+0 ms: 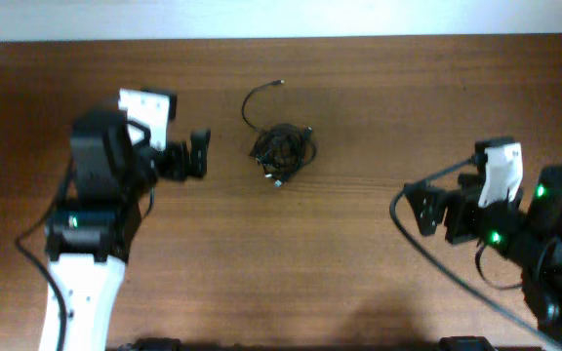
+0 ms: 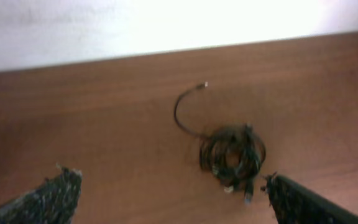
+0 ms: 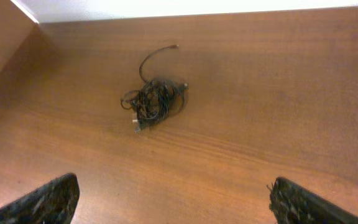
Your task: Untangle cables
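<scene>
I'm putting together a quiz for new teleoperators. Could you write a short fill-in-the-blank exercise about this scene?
1. The left end effector and the right end effector both have their jaws ___.
2. The cables sit bunched in one tangled knot, held by ___ end effector.
3. The end effector nearer that knot is the ___ one.

Missing words: open; neither; left.

One cable knot, two hands, one table.
</scene>
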`<state>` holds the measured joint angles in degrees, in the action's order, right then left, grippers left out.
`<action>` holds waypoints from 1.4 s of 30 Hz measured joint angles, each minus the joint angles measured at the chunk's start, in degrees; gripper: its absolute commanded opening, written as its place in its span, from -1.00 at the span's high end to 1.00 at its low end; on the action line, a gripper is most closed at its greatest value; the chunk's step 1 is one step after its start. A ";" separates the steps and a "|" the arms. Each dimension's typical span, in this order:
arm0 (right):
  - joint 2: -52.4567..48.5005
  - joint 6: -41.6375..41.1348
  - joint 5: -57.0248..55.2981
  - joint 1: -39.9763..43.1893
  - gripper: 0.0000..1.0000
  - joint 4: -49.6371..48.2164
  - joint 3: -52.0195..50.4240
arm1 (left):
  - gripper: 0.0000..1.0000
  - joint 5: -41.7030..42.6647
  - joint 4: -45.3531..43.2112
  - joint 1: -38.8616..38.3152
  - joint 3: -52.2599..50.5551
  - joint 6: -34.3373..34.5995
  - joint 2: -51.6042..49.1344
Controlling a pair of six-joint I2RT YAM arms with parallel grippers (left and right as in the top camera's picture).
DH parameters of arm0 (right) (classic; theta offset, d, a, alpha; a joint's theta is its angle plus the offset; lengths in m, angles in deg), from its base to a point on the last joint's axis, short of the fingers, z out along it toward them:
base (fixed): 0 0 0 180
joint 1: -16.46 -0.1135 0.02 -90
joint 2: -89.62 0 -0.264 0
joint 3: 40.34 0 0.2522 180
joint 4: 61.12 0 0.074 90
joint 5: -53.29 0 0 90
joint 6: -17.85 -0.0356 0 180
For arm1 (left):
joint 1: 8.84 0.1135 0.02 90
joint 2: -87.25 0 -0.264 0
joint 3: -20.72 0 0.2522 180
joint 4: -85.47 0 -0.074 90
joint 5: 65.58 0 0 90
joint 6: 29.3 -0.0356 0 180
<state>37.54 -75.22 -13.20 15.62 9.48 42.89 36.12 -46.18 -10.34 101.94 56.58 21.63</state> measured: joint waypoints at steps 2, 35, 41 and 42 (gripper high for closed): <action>-7.17 1.64 0.00 0.00 -0.97 4.52 7.02 | -0.98 0.98 11.87 -0.11 11.37 0.00 -7.96; -26.97 -4.87 8.20 0.00 -0.82 2.71 9.49 | 1.00 11.04 23.69 -17.66 40.87 7.02 -38.23; -29.14 -15.08 8.63 -2.51 -0.64 -2.75 9.49 | 1.00 24.09 24.13 -17.66 40.87 14.14 -38.18; -30.93 -16.57 8.76 -4.24 -0.62 -3.85 9.49 | 1.00 25.35 23.91 -17.66 40.87 14.95 -38.18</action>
<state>6.62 -91.79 -4.44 11.38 5.64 52.38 61.48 -22.27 -28.00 142.81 71.53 -16.56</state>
